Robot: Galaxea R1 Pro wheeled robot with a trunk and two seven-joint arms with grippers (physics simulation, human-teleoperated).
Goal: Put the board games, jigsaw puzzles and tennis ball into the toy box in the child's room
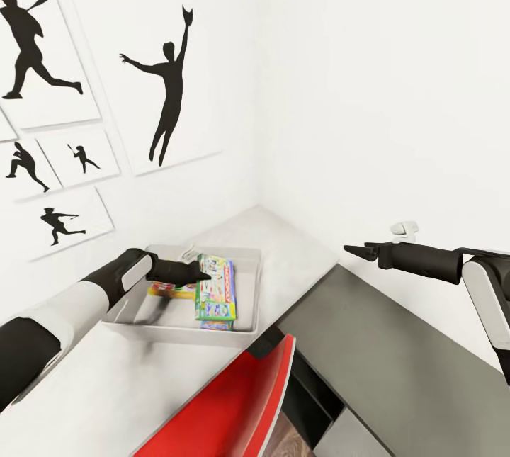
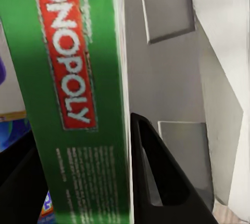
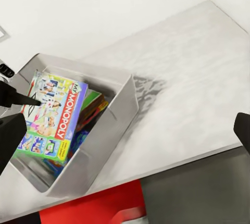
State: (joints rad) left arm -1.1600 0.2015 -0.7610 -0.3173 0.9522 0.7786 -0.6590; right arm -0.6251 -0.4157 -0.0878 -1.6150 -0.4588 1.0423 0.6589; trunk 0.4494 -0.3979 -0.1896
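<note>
Right now the left fingers (image 1: 200,273) grip the green Monopoly box (image 1: 216,289), which lies inside the grey toy box (image 1: 244,333) on the pale tabletop (image 1: 142,386), on top of other colourful game boxes (image 1: 170,290). Over the darker grey corner section (image 1: 397,365), the right fingers (image 1: 356,250) hover spread wide open, empty. A red chair (image 1: 241,407) stands below.

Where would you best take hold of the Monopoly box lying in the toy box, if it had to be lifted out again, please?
Probably by its long edges, coming from above. The Monopoly box lies flat on top of the other games inside the toy box, whose sloping walls block a sideways approach. The left gripper is already at its edge.
</note>
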